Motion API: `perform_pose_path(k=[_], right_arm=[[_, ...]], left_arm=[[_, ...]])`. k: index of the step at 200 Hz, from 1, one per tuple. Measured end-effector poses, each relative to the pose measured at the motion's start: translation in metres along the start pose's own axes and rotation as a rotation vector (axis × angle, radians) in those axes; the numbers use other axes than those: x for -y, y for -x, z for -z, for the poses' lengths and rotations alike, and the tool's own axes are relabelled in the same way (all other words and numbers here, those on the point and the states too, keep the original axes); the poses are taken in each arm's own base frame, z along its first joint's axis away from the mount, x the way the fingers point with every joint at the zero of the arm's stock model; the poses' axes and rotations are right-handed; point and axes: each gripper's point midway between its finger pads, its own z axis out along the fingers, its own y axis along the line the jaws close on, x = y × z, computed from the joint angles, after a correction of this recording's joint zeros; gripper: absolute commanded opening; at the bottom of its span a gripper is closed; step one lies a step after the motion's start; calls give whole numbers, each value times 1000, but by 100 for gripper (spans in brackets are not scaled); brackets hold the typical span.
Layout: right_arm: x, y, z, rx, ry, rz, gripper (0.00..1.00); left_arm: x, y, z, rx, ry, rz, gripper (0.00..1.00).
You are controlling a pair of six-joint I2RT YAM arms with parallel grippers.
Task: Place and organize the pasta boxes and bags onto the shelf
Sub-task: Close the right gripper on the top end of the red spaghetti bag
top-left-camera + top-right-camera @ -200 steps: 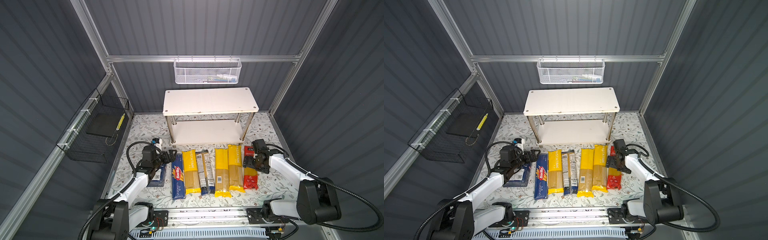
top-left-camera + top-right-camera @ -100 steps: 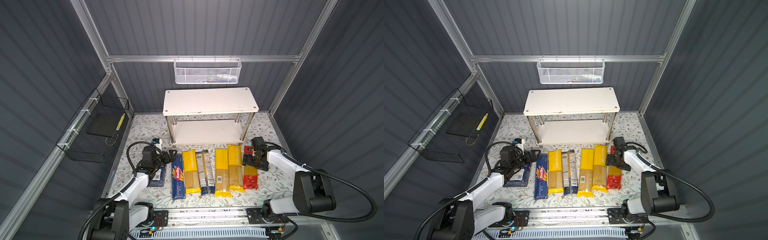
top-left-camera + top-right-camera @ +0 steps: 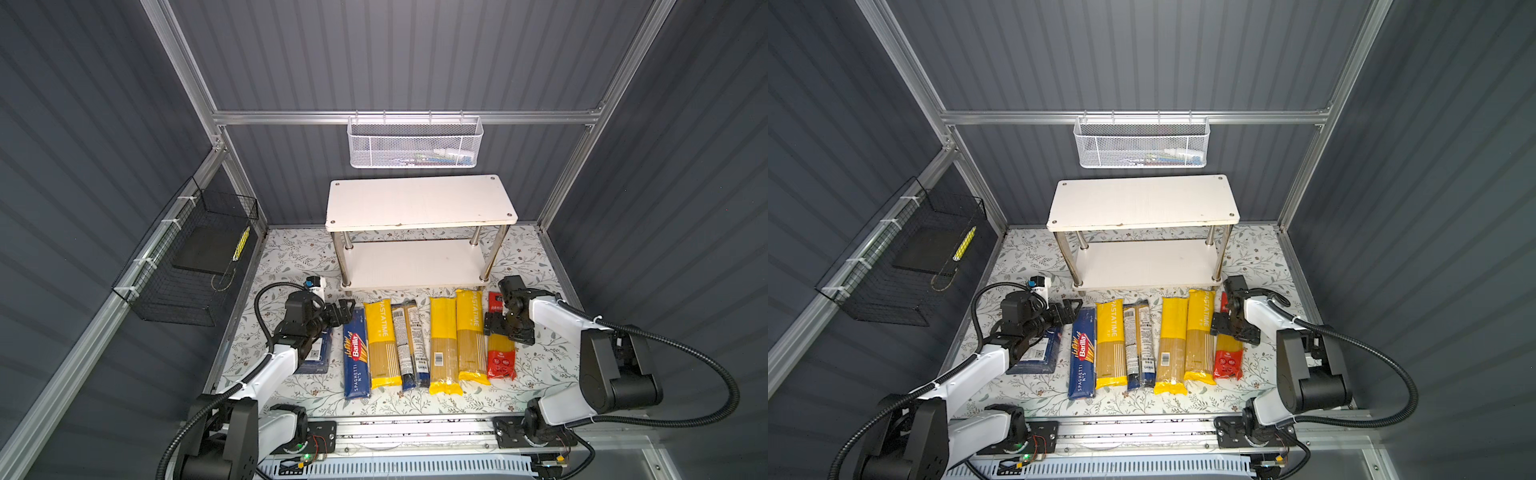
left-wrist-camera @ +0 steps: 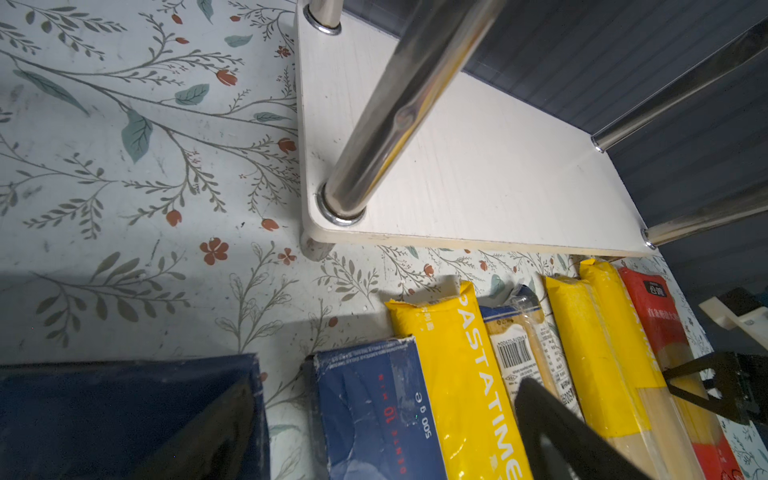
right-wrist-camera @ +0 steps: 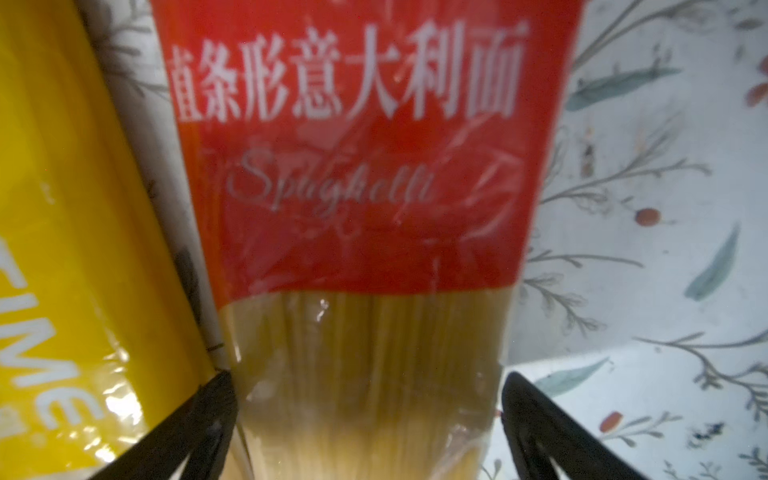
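Red at the right end of the row on the desk (image 3: 291, 257): a spaghetti bag (image 3: 500, 357), flat, just near of the shelf (image 3: 419, 203). Straddles it with the right end effector (image 5: 368, 382), spread wide, one fingertip beside each edge of the clear window. Hovers the left end effector (image 3: 343, 311), likewise spread wide and gripping nothing, above the far ends of the wide blue box (image 3: 323, 363) and the Spaghetti N.5 box (image 3: 356, 361). Between box and red bag, side by side: yellow bags (image 3: 381, 336) and a clear bag (image 3: 409, 340).
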Motion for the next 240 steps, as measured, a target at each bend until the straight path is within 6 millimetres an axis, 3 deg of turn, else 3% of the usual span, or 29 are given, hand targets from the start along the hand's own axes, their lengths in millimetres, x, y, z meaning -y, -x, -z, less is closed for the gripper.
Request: perform_pose_path(k=[93,166,240], right_arm=[[0,2,-6,-30,-13,0,99],[0,4,-4,-28,14,-3,85],[0,5,-5,-28,19,-1,78]], left_arm=[[0,0,0,1,0,-1,99],[-2,-2,0,-7,8,2,99],[-1,-3,1,-11,13,-1,99]])
